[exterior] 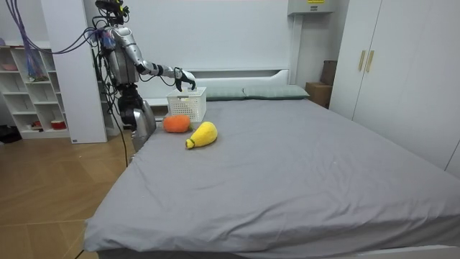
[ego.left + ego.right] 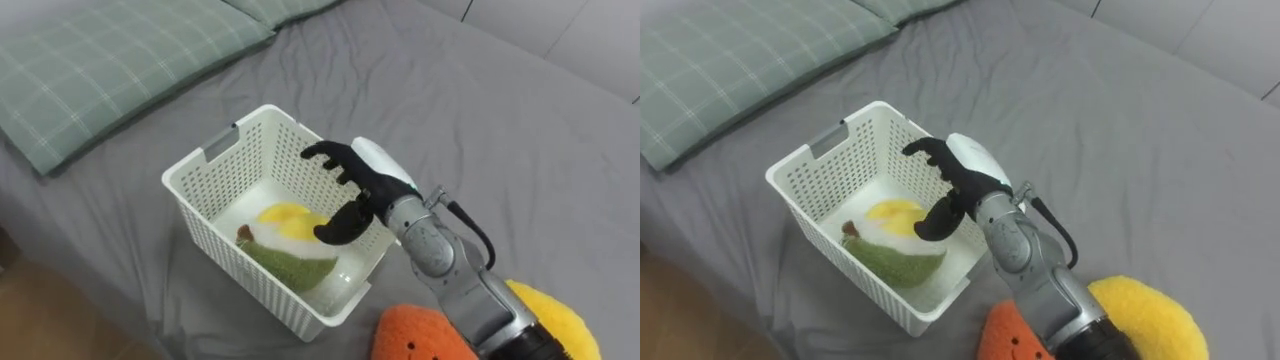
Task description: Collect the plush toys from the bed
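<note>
**One toy in the basket, two on the bed**

Left eye view: the white perforated plastic basket (image 2: 215, 235) stood on the grey bed (image 2: 480, 120) and held one green-and-yellow plush toy (image 2: 285, 245). The right hand (image 2: 360, 185) hovered above the basket's right rim, fingers spread and loosely bent, thumb apart, gripping nothing.

Room view: one round orange plush toy (image 1: 176, 123) and one yellow plush toy (image 1: 202, 135) lay on the bed just beside the basket. The robot stood at the bedside, arm stretched out.

Right eye view: the basketed toy lay against the near wall.
</note>
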